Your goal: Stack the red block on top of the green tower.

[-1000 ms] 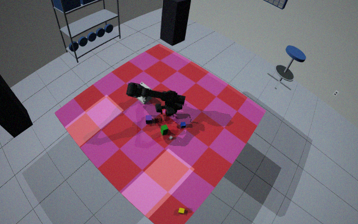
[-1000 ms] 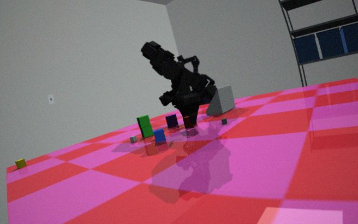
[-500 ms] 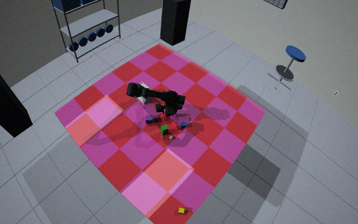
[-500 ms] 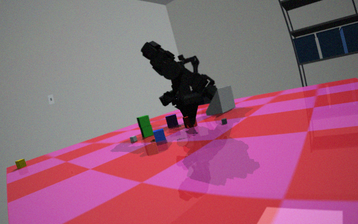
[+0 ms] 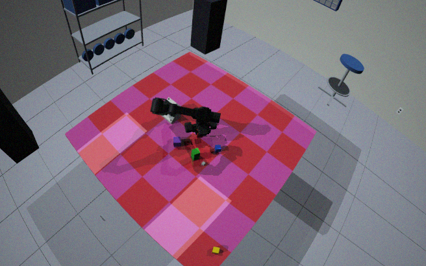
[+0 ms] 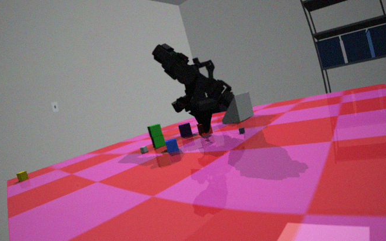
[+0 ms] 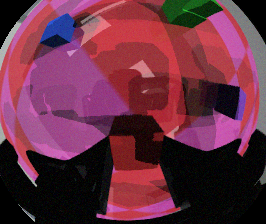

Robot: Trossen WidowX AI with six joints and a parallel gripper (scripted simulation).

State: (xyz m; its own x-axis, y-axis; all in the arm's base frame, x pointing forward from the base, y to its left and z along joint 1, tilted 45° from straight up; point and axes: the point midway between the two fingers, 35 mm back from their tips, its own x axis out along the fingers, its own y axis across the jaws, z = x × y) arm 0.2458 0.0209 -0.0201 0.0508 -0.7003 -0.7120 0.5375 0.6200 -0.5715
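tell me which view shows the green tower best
The exterior view: the green tower shows side-on, two blocks stacked upright. The top view gives only its upper face and one side; the wrist view catches a distorted green corner near the rim.
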